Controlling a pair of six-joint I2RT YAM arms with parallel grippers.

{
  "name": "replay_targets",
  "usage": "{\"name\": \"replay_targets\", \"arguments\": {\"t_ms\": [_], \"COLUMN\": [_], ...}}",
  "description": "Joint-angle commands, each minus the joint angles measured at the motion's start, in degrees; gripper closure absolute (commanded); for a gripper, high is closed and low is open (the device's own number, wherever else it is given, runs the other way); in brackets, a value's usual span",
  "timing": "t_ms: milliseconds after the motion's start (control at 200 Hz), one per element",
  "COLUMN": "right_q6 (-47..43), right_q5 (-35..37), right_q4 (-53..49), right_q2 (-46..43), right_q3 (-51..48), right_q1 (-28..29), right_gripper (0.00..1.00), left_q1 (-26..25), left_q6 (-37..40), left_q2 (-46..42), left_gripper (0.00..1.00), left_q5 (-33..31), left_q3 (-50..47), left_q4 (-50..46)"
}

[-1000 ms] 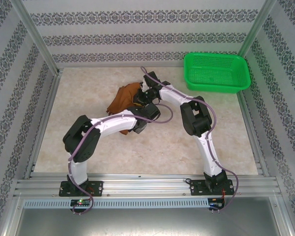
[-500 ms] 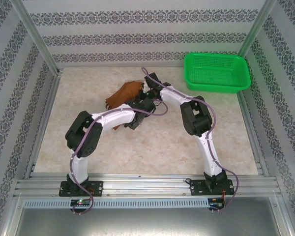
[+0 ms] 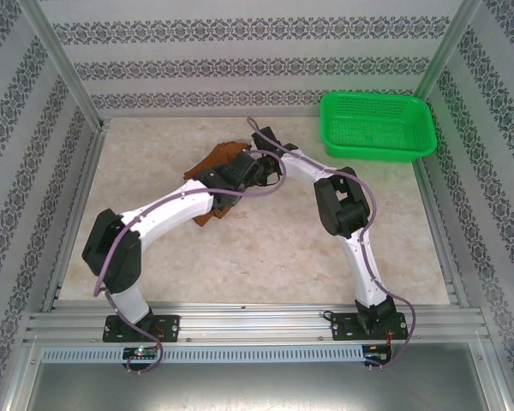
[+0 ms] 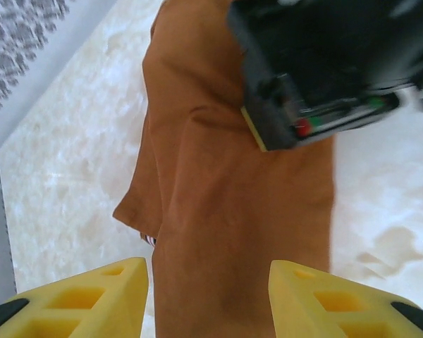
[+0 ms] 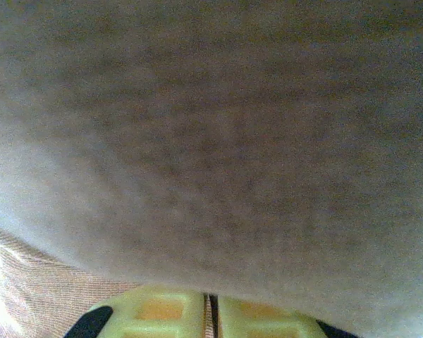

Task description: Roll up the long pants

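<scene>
I see rust-brown soft fabric long pants (image 3: 212, 164) bunched on desk (image 3: 283, 248), left of green mesh basket (image 3: 377, 154). Left hand (image 4: 208, 282) open over cloth; right hand (image 5: 210, 310) closed, apparently pinching it. No neat roll yet, I judge.

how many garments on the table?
1: the rust-brown soft fabric long pants, bunched mid-table, partly under the left arm and right arm. Anything smaller beneath the arms or the fabric would be hidden.
</scene>
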Motion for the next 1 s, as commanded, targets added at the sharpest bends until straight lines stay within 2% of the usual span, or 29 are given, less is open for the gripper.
{"name": "replay_targets", "arguments": {"t_ms": [0, 190, 280, 365, 445, 505, 575, 774, 879, 899, 909, 994], "right_q6": [0.52, 0.52, 0.48, 0.8, 0.83, 0.45, -1.09, -5.65, -6.23, -6.25, -6.15, -5.65], "right_q5": [2.74, 2.74, 2.72, 3.24, 4.5, 7.26, 9.35, 12.2, 12.02, 11.85, 11.83, 11.04], "right_q4": [-6.99, -6.78, -6.53, -5.44, -3.07, -1.86, -2.09, -3.45, -0.45, 0.08, 0.51, 3.37], "right_q2": [2.82, 2.37, 1.73, 0.15, -3.71, -7.84, -12.18, -20.19, -22.92, -23.34, -23.51, -24.35], "right_q3": [-2.9, -3.69, -4.63, -6.49, -10.34, -14.04, -17.82, -26.24, -30.25, -30.84, -31.16, -32.8], "right_q1": [0.34, 0.34, 0.34, 0.25, -0.22, -0.74, -1.73, -4.11, -5.07, -5.15, -5.26, -5.94], "right_gripper": [0.87, 0.87, 0.87, 0.87, 0.86, 0.78, 0.63, 0.42, 0.35, 0.21, 0.17, 0.14], "left_q1": [3.19, 10.69, 14.33, 16.85, 17.14, 17.0, 16.82, 14.97, 13.76, 13.74, 13.71, 13.7], "left_q6": [-2.12, -8.02, -10.13, -9.98, -8.68, -8.07, -8.29, -8.98, -11.57, -12.58, -13.17, -15.34], "left_q2": [3.45, 10.66, 14.57, 19.04, 23.79, 26.43, 27.2, 26.03, 24.84, 24.55, 24.35, 23.24], "left_gripper": [0.51, 0.51, 0.52, 0.55, 0.59, 0.63, 0.64, 0.64, 0.65, 0.65, 0.65, 0.65], "left_q5": [4.34, 8.78, 13.91, 21.88, 30.32, 38.34, 48.88, 78.1, 88.19, 89.06, 89.25, 90.0], "left_q3": [2.75, 6.46, 9.04, 11.69, 14.65, 15.42, 14.3, 10.47, 7.24, 6.27, 5.74, 1.71], "left_q4": [-4.91, -10.41, -11.85, -13.01, -15.07, -15.59, -14.11, -10.07, -5.25, -4.11, -3.52, -0.63]}}
